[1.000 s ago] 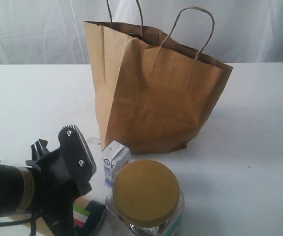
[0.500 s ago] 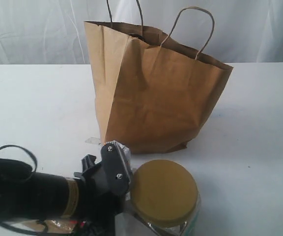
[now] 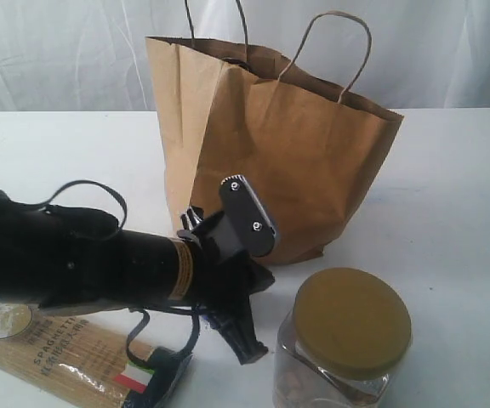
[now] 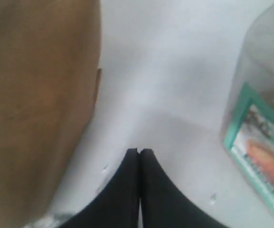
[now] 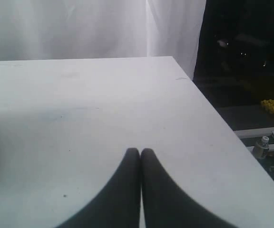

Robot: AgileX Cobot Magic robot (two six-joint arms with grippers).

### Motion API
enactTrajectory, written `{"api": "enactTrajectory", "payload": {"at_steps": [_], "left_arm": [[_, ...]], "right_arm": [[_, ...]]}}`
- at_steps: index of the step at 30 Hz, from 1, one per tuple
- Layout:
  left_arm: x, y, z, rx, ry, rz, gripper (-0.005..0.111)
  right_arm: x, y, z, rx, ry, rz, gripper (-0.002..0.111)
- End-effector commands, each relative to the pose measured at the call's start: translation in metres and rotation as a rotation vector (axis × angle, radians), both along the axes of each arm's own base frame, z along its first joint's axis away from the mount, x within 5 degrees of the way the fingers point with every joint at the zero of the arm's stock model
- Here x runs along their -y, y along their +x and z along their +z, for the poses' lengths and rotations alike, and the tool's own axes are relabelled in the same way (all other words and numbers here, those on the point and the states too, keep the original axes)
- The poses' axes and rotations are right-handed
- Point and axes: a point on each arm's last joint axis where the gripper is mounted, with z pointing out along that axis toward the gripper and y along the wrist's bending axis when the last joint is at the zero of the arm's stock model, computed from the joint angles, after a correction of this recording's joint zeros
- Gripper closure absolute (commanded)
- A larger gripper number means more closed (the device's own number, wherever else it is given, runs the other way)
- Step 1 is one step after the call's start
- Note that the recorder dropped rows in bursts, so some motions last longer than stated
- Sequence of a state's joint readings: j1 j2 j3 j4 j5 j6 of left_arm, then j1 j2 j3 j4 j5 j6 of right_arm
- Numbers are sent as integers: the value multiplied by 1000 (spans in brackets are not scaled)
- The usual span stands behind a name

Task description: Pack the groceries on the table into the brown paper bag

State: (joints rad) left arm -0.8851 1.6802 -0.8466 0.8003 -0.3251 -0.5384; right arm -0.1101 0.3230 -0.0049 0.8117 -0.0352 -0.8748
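Exterior view: the brown paper bag (image 3: 262, 153) stands upright and open at the middle of the table (image 3: 449, 212), towards the far side, with its handles up. Its inside does not show. Near and right of it the clear jar with mustard lid (image 3: 347, 336) stands upright, apart from the bag. At the near left the spaghetti pack (image 3: 58, 361) lies flat.

The left gripper (image 3: 252, 347) points down between bag and jar, just in front of the bag's base. In the left wrist view its jaws are pressed together with nothing between them, bag wall on one side and jar label on the other. The right gripper (image 5: 139, 151) is likewise closed and empty over bare table, out of the exterior view.

Over the last second the left arm has swung from the near left corner to the bag's foot, and the jar now stands farther right, seemingly nudged along. The small white-blue carton, then beside the jar, no longer shows; I cannot tell whether it is hidden behind the arm or has moved. As I judge it, nothing is in hand, so packing still waits on a grasp.
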Motion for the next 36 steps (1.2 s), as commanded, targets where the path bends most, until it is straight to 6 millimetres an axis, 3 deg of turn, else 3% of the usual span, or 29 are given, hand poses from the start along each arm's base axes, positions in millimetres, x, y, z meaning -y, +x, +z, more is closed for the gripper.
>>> {"api": "enactTrajectory", "payload": {"at_steps": [1, 5, 11, 18, 21, 32, 36], "left_arm": [[-24, 2, 17, 40, 158, 116, 107], [-26, 3, 18, 43, 178, 125, 107], [-9, -2, 28, 72, -17, 12, 107], [-30, 5, 2, 8, 276, 161, 107], [-35, 6, -1, -1, 326, 188, 107], [-26, 5, -3, -44, 221, 192, 107], [-16, 4, 0, -54, 106, 154, 107]], "right_arm": [[1, 0, -1, -3, -8, -6, 108], [1, 0, -1, -3, -8, -6, 108], [1, 0, -1, -3, -8, -6, 108], [1, 0, -1, -3, -8, -6, 108], [1, 0, -1, -3, -8, -6, 108], [1, 0, -1, -1, -9, -8, 108], [1, 0, -1, -1, -9, -8, 108]]}}
